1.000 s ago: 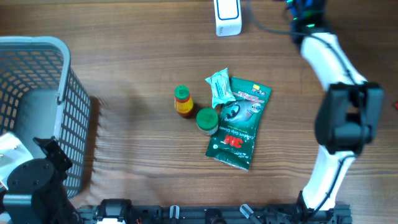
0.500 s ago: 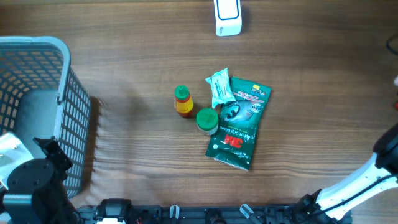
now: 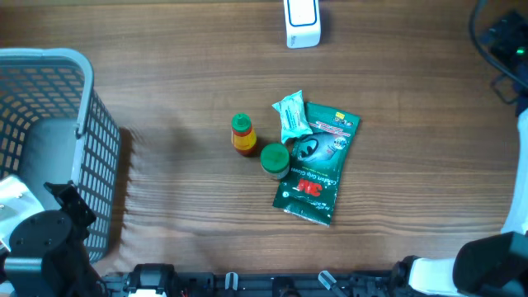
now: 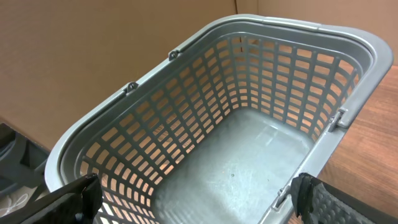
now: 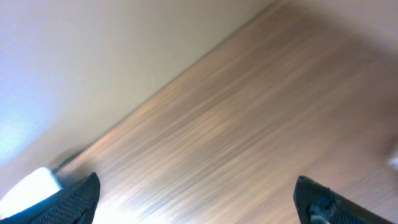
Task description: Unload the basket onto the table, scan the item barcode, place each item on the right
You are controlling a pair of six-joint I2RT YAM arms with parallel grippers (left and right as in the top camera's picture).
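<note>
Right arm (image 3: pixel 487 268) has swung aside — right hand (image 5: pixel 199 202), left hand (image 4: pixel 202 199) both wide; the 3M pouch (image 3: pixel 318 165) looks light, slippery — pinch its edge.

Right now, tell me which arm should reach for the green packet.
Right, probably. The green packet lies right of centre, and the right gripper is open over bare wood; the left gripper hangs over the basket.

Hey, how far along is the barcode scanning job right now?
Done: nothing visibly; the basket looks empty. In hand: nothing; left claw and right claw stand open and empty. To do: the green packet, pale packet, bottle and jar lie mid-table, away from the white scanner, each yet to be picked up and scanned.
</note>
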